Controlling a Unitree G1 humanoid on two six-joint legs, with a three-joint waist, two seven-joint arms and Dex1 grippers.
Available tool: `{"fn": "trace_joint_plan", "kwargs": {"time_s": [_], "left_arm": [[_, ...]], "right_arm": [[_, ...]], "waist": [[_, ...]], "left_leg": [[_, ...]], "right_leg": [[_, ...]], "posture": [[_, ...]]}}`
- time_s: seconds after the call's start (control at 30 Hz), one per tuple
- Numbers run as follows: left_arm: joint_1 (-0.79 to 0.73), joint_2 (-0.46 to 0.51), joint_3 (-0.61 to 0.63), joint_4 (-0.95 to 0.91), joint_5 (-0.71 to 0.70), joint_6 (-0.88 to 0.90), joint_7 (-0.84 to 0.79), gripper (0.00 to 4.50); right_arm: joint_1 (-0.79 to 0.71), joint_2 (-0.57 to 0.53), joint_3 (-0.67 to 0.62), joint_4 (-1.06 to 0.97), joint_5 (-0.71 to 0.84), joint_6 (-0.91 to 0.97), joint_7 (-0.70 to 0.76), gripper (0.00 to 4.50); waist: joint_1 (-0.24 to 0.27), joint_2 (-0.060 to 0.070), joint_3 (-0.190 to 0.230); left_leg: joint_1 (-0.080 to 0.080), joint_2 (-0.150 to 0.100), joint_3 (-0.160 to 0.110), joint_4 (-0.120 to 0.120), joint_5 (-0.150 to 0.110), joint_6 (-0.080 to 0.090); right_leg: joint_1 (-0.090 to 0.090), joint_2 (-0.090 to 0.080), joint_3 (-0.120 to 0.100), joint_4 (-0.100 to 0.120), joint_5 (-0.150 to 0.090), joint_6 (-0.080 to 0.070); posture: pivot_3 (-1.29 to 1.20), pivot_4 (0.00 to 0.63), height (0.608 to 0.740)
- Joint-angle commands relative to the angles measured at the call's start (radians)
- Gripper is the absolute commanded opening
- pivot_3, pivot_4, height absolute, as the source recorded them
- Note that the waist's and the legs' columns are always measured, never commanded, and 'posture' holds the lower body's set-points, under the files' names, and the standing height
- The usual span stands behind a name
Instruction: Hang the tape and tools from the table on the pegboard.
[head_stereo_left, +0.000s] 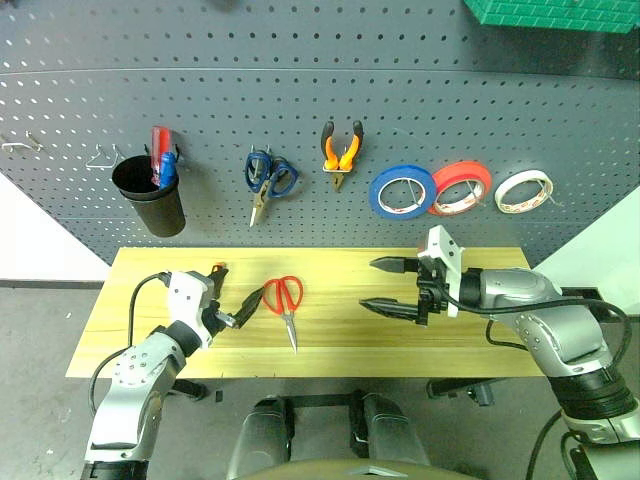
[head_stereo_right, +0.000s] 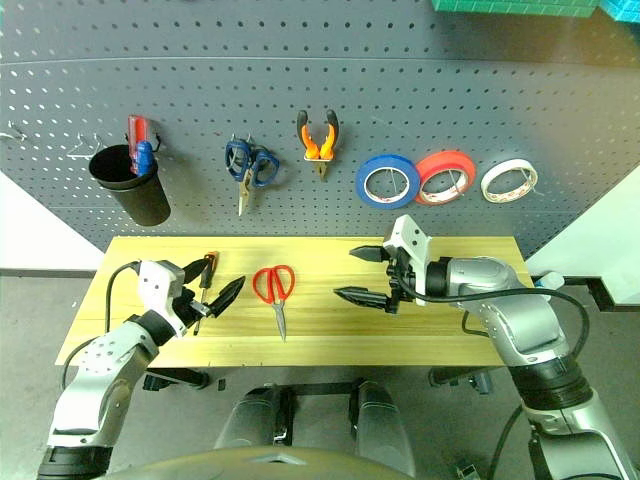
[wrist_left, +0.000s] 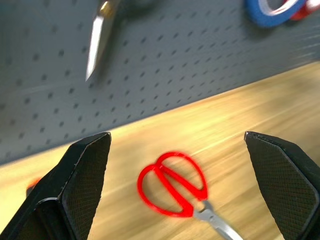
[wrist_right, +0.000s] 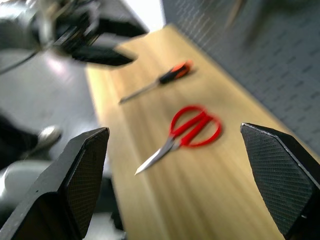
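Currently both end effectors are spread wide and empty. Left to right: left end effector (head_stereo_left: 240, 303) is held low over the bench (head_stereo_left: 140, 350), with the screwdriver (head_stereo_right: 205, 277) lying beside it; red-handled scissors (head_stereo_left: 285, 303) lie flat mid-bench, blades toward the near edge; right end effector (head_stereo_left: 385, 285) hovers well apart. Pliers (head_stereo_left: 341, 150) and blue tape (head_stereo_left: 402, 191) are already hung on the pegboard (head_stereo_left: 420, 90). Scissors are best gripped at the pivot, so the handle loops stay free for a hook.
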Motion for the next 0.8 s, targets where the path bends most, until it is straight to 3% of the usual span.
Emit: {"fn": "trace_joint_plan", "kwargs": {"time_s": [0.03,0.3,0.5,0.8], "left_arm": [[-0.022,-0.017,-0.025,-0.017,0.049,0.107,0.097,4.50],[-0.105,-0.080,-0.128,-0.101,0.091,0.524,0.273,4.50],[-0.178,-0.133,-0.129,-0.083,0.112,0.771,0.378,4.50],[-0.283,-0.192,-0.115,0.075,0.134,0.859,0.439,4.50]], "right_arm": [[-0.015,-0.036,-0.025,0.030,0.013,-0.038,0.100,4.44],[-0.082,-0.072,0.008,0.173,-0.106,-0.190,0.216,4.44],[-0.116,-0.068,-0.003,0.200,-0.120,-0.220,0.252,4.44],[-0.163,-0.089,-0.004,0.258,-0.121,-0.236,0.360,4.44]], "waist": [[0.000,-0.001,0.002],[-0.001,-0.005,0.014],[-0.002,-0.006,0.015],[-0.002,-0.007,0.015]], "left_leg": [[0.000,0.000,0.000,-0.001,0.000,0.000],[0.000,-0.003,0.000,-0.002,-0.001,0.001],[0.000,-0.003,-0.001,-0.003,-0.001,0.001],[0.000,-0.005,-0.001,-0.006,0.000,0.001]], "right_leg": [[0.000,0.000,0.000,0.000,0.000,0.000],[-0.001,0.000,0.000,0.000,0.000,0.001],[-0.001,0.001,0.000,0.000,0.000,0.000],[-0.001,0.001,-0.001,-0.001,-0.001,0.001]], "posture": [[0.11,0.208,0.740],[0.10,0.206,0.740],[0.07,0.195,0.740],[0.04,0.186,0.740]]}}
